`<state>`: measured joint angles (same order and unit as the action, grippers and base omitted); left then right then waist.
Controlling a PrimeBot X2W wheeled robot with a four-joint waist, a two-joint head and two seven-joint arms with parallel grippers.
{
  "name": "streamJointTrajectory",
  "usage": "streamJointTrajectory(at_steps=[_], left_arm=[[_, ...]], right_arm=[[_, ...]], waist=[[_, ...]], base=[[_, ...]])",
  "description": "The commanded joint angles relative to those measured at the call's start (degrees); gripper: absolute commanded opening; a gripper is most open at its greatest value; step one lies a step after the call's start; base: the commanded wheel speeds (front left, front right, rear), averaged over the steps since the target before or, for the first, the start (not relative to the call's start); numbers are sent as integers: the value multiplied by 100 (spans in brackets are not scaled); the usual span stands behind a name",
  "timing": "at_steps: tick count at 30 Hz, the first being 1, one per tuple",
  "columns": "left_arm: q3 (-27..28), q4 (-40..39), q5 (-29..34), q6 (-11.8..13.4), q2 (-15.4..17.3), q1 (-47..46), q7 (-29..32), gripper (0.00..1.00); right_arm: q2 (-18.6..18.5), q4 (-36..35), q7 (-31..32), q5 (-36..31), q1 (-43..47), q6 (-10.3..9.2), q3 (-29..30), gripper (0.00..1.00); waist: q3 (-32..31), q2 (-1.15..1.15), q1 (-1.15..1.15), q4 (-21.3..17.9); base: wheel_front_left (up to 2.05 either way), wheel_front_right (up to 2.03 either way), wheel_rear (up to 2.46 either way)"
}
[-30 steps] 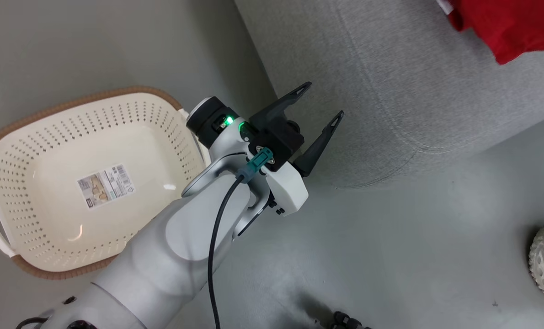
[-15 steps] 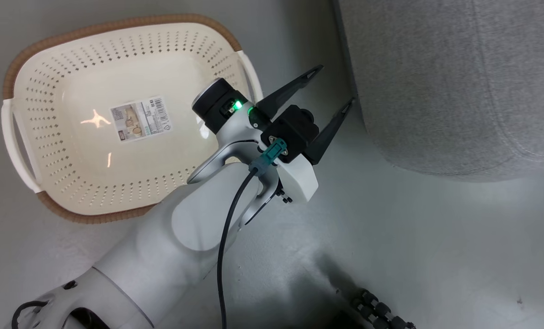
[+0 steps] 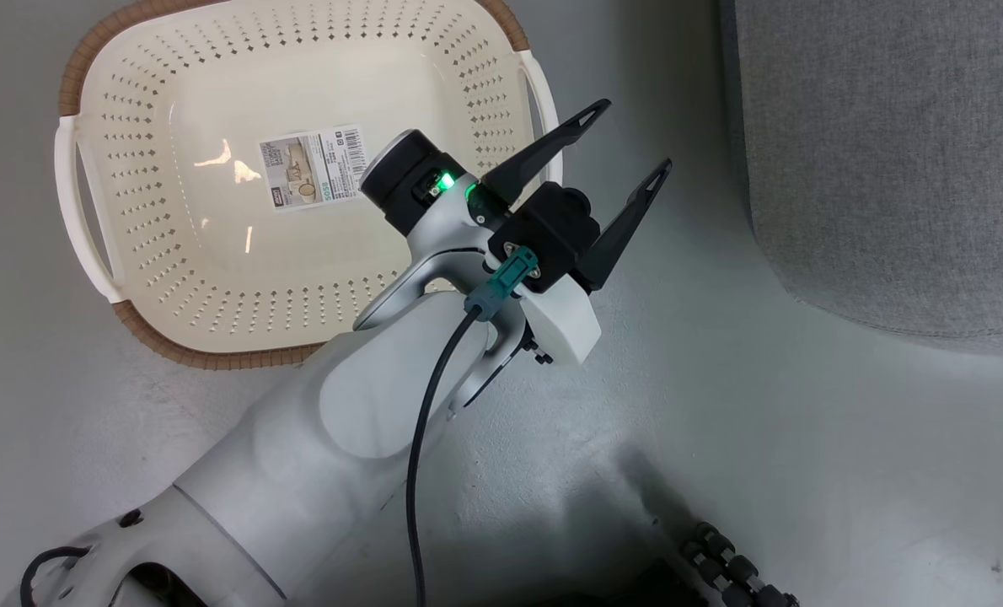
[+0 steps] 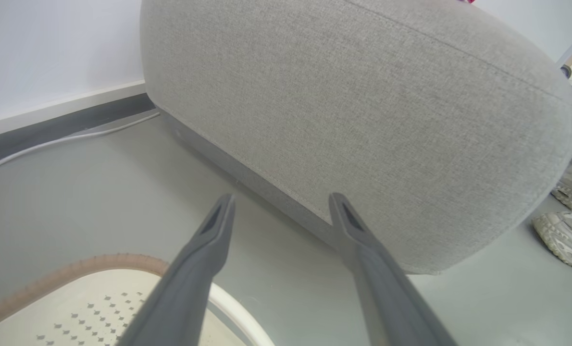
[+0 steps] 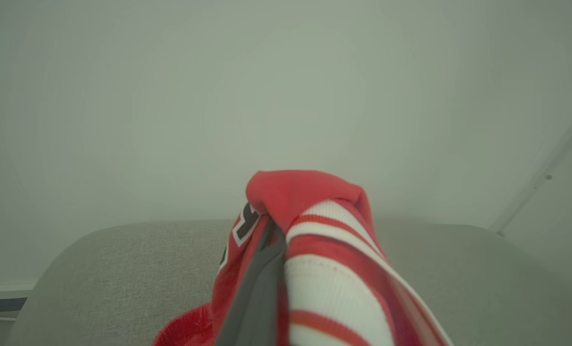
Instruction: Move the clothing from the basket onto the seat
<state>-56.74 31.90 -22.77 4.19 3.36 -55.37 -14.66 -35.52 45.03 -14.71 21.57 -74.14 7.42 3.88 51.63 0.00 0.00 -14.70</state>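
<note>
The basket (image 3: 173, 337) stands on the grey floor at the upper left of the head view, with nothing in it but a barcode sticker (image 3: 314, 166); its brown rim (image 4: 65, 276) also shows in the left wrist view. My left gripper (image 3: 630, 135) is open and empty, hovering between the basket's right handle and the seat (image 3: 889, 152). In the left wrist view the same left gripper (image 4: 282, 199) points at the seat's (image 4: 363, 110) rounded side. My right gripper (image 5: 269, 230) is shut on the red and white clothing (image 5: 315, 230), which drapes over its fingers above the seat (image 5: 122, 259).
Pale sneakers (image 4: 565, 226) lie on the floor past the seat's corner. A white cable (image 4: 60, 139) runs along the dark baseboard. A black ribbed part (image 3: 737, 573) sits at the bottom edge of the head view. Bare floor separates basket and seat.
The head camera has swung: the basket has shifted up and right in the picture, the seat has slid to the right edge, and the red clothing has left that view. The left gripper stays open.
</note>
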Motion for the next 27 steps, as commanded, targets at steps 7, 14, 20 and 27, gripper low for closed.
streamJointTrajectory(at_steps=[7, 14, 20, 27], left_arm=[[181, -419, -76, 133, -48, 35, -34, 100], [339, -634, -86, 196, -48, 164, -34, 100], [584, -720, -57, 204, -48, 438, -34, 100], [1127, -908, -33, 227, -48, 1028, -34, 100]], right_arm=[[-130, -230, -29, 863, 1334, 7, -793, 0], [-220, -449, -29, 1467, 2051, 7, -851, 100], [-54, -901, -29, 1492, 2627, 7, -824, 100], [157, -1467, -29, 1454, 3259, 7, -1011, 100]], waist=[[-225, 0, 0, 132], [-510, 0, 0, 302], [-911, 0, 0, 452], [-1567, 0, 0, 687]], base=[[0, 0, 0], [0, 0, 0], [0, 0, 0], [0, 0, 0]])
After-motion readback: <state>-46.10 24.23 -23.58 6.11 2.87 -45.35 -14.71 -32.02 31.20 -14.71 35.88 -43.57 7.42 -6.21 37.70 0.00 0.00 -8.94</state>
